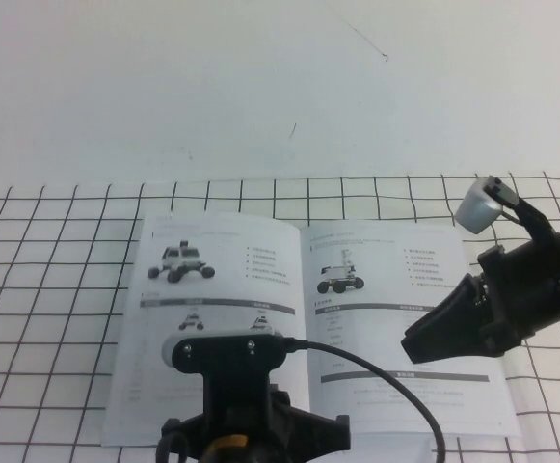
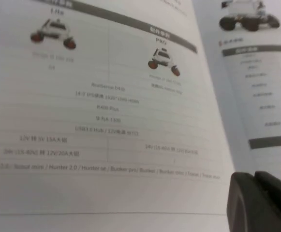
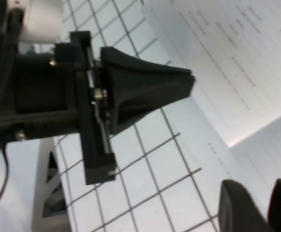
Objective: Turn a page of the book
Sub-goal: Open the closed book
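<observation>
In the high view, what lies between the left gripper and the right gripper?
The open book and a black cable: the book's right-hand page with the dark-headed table spans the stretch between the left gripper, low over the left page, and the right gripper above the right page.

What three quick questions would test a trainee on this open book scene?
1. True or false: the book lies closed on the checked cloth.
2. The right gripper hovers over: A) the left-hand page, B) the outer part of the right-hand page, C) bare cloth behind the book.
3. Fill in: the left gripper sits low over the ___-hand page, near the book's front edge.
Key: 1 false; 2 B; 3 left.
</observation>
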Motion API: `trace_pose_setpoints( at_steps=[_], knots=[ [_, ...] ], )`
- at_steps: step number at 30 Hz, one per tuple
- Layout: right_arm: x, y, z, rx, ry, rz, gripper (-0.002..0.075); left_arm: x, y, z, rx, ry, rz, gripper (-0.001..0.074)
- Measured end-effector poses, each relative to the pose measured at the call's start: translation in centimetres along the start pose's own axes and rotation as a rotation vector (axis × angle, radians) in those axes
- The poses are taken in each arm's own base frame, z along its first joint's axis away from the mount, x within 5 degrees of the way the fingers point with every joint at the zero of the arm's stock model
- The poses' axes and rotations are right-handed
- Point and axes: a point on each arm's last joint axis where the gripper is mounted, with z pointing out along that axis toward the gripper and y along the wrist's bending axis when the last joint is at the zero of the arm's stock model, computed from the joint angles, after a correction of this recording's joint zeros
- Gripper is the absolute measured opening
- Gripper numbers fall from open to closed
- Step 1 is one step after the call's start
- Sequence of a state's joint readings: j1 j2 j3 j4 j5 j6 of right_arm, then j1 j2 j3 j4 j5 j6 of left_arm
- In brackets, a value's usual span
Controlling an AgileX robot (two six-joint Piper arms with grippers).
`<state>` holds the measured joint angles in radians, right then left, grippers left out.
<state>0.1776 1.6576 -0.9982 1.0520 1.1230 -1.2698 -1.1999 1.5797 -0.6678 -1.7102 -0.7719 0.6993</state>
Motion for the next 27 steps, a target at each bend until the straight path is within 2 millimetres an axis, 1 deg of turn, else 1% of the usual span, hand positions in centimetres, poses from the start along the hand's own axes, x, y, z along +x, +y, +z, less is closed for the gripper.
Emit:
trace_pose_setpoints(
  at_steps=[3,4,6,11,16,18,21,24,27],
  knots=[
    [0.1,-0.7,0.0,0.075,0.01,0.024,0.0073,-0.2,0.6,0.9,-0.001,0.076,-0.001,-0.0002],
    [0.1,-0.9,0.0,0.097,0.008,0.033,0.0048,-0.4,0.8,1.4,0.013,0.109,-0.007,-0.0002],
    [0.1,-1.2,-0.1,0.13,0.014,0.039,0.0021,-1.0,1.2,2.0,0.054,0.168,-0.045,-0.0002],
    [0.6,-1.9,-0.2,0.212,0.061,0.059,0.0004,-3.3,3.3,4.2,0.136,0.258,-0.135,-0.0002],
    [0.8,-3.1,-0.6,0.351,0.077,0.069,0.0001,-5.5,6.2,5.9,0.161,0.28,-0.173,-0.0002],
    [0.6,-3.5,-0.7,0.402,0.055,0.063,0.0001,-5.9,6.9,6.1,0.152,0.271,-0.162,-0.0002],
    [0.2,-3.9,-0.7,0.462,0.028,0.047,0.0001,-6.4,7.2,6.3,0.153,0.257,-0.122,-0.0002],
    [0.2,-4.5,0.6,0.477,0.036,0.062,0.0001,-6.4,6.9,6.9,0.162,0.263,-0.088,-0.0002],
    [0.7,-5.4,3.3,0.461,0.089,0.084,0.0001,-5.6,7.0,7.8,0.144,0.298,-0.071,-0.0002]
  ],
)
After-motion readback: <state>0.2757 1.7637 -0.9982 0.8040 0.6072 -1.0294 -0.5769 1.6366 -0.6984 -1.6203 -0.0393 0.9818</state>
